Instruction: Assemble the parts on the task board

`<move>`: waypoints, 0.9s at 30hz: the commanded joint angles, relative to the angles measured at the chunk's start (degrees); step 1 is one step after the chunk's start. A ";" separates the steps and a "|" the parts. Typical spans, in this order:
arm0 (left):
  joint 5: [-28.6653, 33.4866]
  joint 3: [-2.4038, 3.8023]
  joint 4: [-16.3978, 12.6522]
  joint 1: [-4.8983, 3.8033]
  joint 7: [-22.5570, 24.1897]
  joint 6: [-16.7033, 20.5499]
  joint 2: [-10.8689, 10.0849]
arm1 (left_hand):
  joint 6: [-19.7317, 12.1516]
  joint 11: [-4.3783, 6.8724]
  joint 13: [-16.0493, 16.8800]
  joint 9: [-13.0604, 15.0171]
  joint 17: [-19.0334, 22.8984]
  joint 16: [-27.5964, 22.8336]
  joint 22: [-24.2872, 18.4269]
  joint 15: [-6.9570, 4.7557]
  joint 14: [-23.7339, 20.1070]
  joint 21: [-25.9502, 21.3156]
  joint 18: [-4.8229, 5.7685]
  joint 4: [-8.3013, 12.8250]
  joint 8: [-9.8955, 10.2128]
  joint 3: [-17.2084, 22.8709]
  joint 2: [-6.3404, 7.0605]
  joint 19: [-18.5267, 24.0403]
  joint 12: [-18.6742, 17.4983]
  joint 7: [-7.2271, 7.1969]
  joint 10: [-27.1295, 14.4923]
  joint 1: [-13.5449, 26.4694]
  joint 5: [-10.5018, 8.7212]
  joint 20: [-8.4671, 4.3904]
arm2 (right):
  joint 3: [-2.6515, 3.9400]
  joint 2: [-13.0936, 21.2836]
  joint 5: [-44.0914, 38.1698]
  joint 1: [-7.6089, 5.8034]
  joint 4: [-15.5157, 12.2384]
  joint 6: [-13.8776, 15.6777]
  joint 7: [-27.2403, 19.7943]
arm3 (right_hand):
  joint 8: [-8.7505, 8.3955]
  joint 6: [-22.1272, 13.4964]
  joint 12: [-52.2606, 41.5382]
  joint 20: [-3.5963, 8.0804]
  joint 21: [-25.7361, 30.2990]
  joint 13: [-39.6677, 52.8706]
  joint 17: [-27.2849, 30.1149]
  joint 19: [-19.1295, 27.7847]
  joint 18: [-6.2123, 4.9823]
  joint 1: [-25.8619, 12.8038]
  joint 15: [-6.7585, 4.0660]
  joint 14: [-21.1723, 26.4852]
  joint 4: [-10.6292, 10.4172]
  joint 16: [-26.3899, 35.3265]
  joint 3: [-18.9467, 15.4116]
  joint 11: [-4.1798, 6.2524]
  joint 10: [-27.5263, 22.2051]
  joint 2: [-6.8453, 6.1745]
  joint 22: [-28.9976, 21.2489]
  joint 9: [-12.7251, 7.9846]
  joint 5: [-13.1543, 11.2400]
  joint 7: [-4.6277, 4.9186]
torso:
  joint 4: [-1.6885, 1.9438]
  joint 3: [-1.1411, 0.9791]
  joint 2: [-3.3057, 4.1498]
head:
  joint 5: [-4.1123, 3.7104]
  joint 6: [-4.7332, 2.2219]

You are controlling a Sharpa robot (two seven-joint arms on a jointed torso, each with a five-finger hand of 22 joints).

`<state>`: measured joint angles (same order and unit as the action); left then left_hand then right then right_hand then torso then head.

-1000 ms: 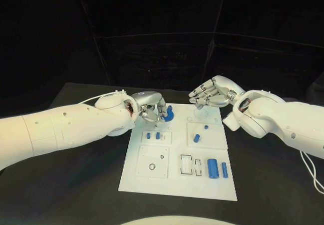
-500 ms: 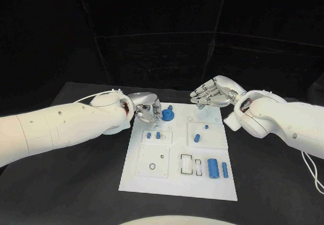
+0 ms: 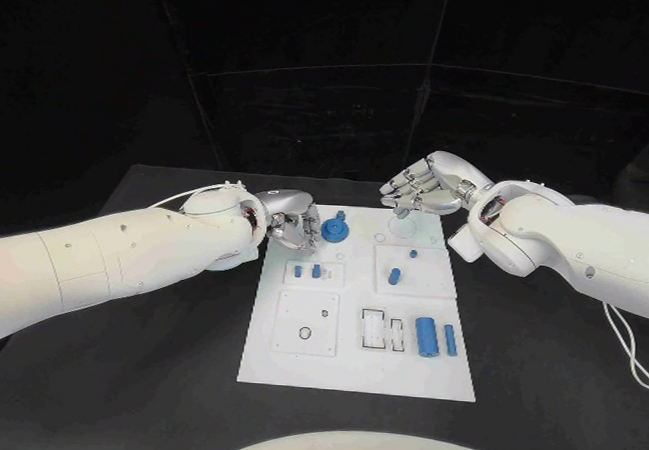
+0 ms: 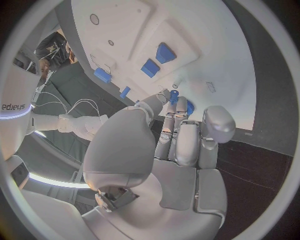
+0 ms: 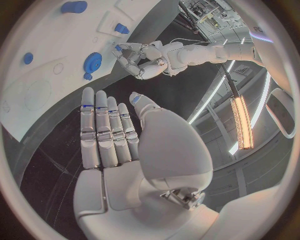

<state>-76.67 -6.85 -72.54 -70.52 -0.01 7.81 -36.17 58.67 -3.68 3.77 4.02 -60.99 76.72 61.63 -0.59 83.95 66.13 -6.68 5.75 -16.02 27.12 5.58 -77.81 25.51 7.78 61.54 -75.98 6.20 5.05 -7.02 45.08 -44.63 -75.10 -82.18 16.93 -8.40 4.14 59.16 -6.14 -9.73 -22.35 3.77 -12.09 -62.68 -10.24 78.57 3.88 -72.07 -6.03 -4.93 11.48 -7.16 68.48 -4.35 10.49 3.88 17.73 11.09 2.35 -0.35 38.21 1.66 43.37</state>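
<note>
The task board (image 3: 360,357) looks like smooth matt white plastic on the matt black table (image 3: 145,377). The parts (image 3: 425,337) are smooth blue plastic. Both hands, left hand (image 3: 292,224) and right hand (image 3: 429,187), show glossy silvery metal, beyond glossy white plastic arm shells.

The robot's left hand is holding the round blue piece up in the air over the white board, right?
Not quite. The round blue piece sits on the task board, and the left hand is beside it with nothing in its fingers. The head view shows this, and the right wrist view shows that piece lying apart from the left hand.
</note>
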 commanded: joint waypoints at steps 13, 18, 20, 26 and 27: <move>0.26 -0.02 1.00 0.73 -0.80 -1.63 0.92 | 0.35 -0.04 0.06 0.07 0.23 -0.12 0.20 -0.23 -0.21 0.24 0.38 -0.32 0.44 -0.18 0.31 -0.01 -0.32 -0.01 0.41 0.39 0.18 0.16 | 0.03 -0.14 0.00 -0.11 0.10 0.22 -0.50 | 0.15 -0.40 -0.31 0.02 0.36 -0.02 0.11 -0.24 -0.19 0.24 0.13 0.20 -0.16 -0.20 0.39 0.12 -0.43 0.36 -0.10 0.08 0.35 -0.10 | 0.04 -0.02 -0.01 | 0.01 0.06; 0.26 -0.03 0.65 0.81 -0.93 -2.36 0.88 | 0.35 -0.04 0.06 0.07 0.23 -0.12 0.20 -0.23 -0.21 0.24 0.38 -0.32 0.44 -0.18 0.31 -0.01 -0.32 -0.01 0.41 0.39 0.18 0.16 | 0.03 -0.11 0.00 -0.11 0.09 0.26 -0.49 | 0.15 -0.40 -0.31 0.02 0.36 -0.02 0.11 -0.24 -0.19 0.24 0.13 0.20 -0.16 -0.20 0.39 0.12 -0.43 0.36 -0.10 0.08 0.35 -0.10 | 0.02 -0.01 0.00 | 0.38 0.09; 0.26 -0.03 0.37 0.84 -0.94 -2.32 0.89 | 0.39 -0.03 0.06 0.08 0.46 -0.23 0.20 -0.23 -0.26 0.24 0.38 -0.33 0.45 -0.19 0.30 -0.01 -0.34 -0.01 0.45 0.39 0.18 0.16 | 0.03 -0.11 0.00 -0.11 0.10 0.29 -0.49 | 0.15 -0.40 -0.31 0.02 0.36 -0.02 0.11 -0.24 -0.19 0.24 0.13 0.20 -0.16 -0.20 0.39 0.12 -0.43 0.36 -0.10 0.08 0.35 -0.10 | 0.03 0.01 0.00 | 0.16 0.14; 0.26 -0.03 -0.17 0.89 -1.11 -1.90 1.21 | 0.42 -0.03 0.07 0.09 0.73 -0.35 0.09 -0.23 -0.32 0.14 0.35 -0.36 0.47 -0.20 0.28 0.04 -0.37 -0.01 0.48 0.42 0.18 0.16 | 0.03 -0.20 0.00 -0.11 0.11 0.26 -0.51 | 0.15 -0.40 -0.31 0.02 0.36 -0.02 0.11 -0.24 -0.19 0.24 0.13 0.20 -0.16 -0.20 0.39 0.12 -0.43 0.36 -0.10 0.08 0.35 -0.10 | 0.05 -0.01 0.03 | 0.28 0.08; 0.26 -0.03 -0.19 0.89 -1.15 -1.89 1.24 | 0.45 -0.03 0.07 0.09 0.81 -0.38 0.13 -0.23 -0.34 0.17 0.36 -0.38 0.47 -0.21 0.27 0.03 -0.39 0.00 0.50 0.43 0.18 0.16 | 0.03 -0.21 0.00 -0.11 0.11 0.26 -0.51 | 0.15 -0.40 -0.31 0.02 0.36 -0.02 0.11 -0.24 -0.19 0.24 0.13 0.20 -0.16 -0.20 0.39 0.12 -0.43 0.36 -0.10 0.08 0.35 -0.10 | 0.04 -0.02 0.01 | 0.29 0.09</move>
<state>-76.64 -6.86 -72.44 -69.66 -1.09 6.54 -35.09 58.67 -3.70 3.77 4.04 -60.20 76.60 61.75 -0.60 83.94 66.13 -6.68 5.61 -15.78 26.98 5.58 -77.81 25.39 7.78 61.53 -75.98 6.20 5.06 -7.02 44.93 -44.63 -75.09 -82.03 16.93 -8.41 4.14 59.16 -6.14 -9.73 -22.35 3.77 -12.04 -62.68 -10.24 78.57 3.89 -72.07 -6.19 -4.93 11.64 -7.17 68.48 -4.35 10.45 3.88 17.73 11.09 2.38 -0.35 38.20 1.88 43.46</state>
